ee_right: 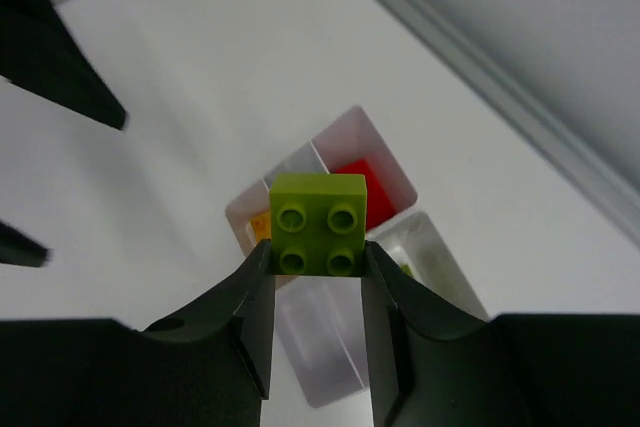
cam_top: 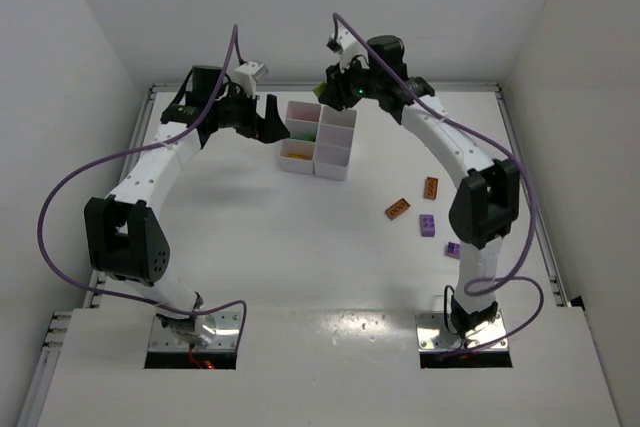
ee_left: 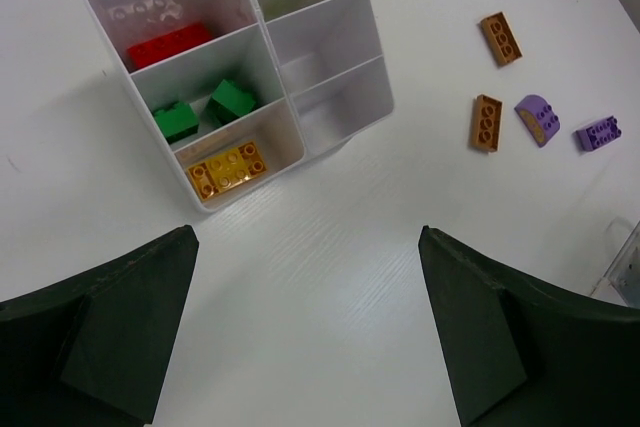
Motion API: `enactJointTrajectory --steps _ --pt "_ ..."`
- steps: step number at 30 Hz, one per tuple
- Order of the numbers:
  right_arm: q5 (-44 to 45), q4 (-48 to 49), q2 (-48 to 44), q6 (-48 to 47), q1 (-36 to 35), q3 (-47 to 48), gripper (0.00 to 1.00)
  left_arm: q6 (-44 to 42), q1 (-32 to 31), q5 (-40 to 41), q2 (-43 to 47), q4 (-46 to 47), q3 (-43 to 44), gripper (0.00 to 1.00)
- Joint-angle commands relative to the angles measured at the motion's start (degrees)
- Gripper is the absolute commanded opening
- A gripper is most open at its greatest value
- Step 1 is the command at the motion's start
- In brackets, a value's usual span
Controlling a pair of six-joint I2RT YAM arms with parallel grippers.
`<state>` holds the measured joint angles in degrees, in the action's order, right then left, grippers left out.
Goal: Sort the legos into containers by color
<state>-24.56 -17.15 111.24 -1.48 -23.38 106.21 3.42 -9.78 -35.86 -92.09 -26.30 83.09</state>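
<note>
Overhead, the tray sits toward the far edge of the table. The right gripper hangs above its far end and the left gripper is just beside its left wall. Two orange bricks and two purple bricks lie loose toward the right edge, nearer the right arm. From the left wrist, that gripper's fingers stand wide apart with nothing between them. One column of the tray holds a red brick, two green bricks and a yellow-and-orange clump, each in its own compartment. The other column looks bare but for something lime in its far compartment. From the right wrist, the fingers are clamped on the sides of a lime brick, studs toward the camera; it is square, so no long axis matters. The tray lies directly below it, the red compartment showing past the brick's right side. The release likely turns on getting the compartment with lime in it under the brick, and which one is beneath it cannot be told.
</note>
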Motion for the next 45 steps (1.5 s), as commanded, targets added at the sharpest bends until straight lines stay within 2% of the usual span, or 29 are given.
enactJointTrajectory --steps 1,12,15,20,24,33,35,36,37,39,45 --pt "1.6 -2.1 4.9 2.5 0.5 0.2 0.09 -0.6 -0.4 -1.1 1.1 0.4 2.0 1.00" --pt "7.7 -2.1 9.4 2.0 0.5 2.6 0.09 -1.1 -0.4 -0.5 0.6 0.4 2.5 1.00" --pt "9.2 -2.1 10.7 1.5 0.5 2.6 0.12 -1.1 -0.4 -0.5 0.6 0.4 2.5 1.00" --pt "9.7 -2.6 12.5 -0.4 1.1 2.0 0.23 -1.1 -0.4 0.0 0.1 0.4 3.0 1.00" --pt "12.0 -2.6 13.7 -0.9 1.1 1.5 0.38 -1.1 -0.4 0.0 -0.5 -0.2 3.7 1.00" --pt "14.8 -0.9 13.7 -0.1 1.1 1.5 0.39 -1.1 -0.4 0.0 -0.5 -0.2 3.7 1.00" --pt "15.3 -0.9 13.7 0.5 1.1 1.5 0.45 -1.1 -0.4 0.0 -0.5 -0.2 3.7 1.00" --pt "15.3 -0.9 13.7 0.5 1.1 1.5 0.51 -1.1 -0.4 0.0 -0.5 -0.2 3.7 1.00" --pt "15.9 -0.9 13.7 0.5 1.1 0.8 0.64 -1.1 -0.4 0.0 -0.5 -0.2 3.7 1.00" --pt "15.9 -0.9 13.7 0.5 1.1 0.8 0.72 -1.1 -0.4 0.0 -0.5 -0.2 3.7 1.00" --pt "12.9 -0.9 6.0 1.1 2.4 -1.1 0.74 -1.7 -0.4 -3.3 0.7 -0.2 3.1 1.00"
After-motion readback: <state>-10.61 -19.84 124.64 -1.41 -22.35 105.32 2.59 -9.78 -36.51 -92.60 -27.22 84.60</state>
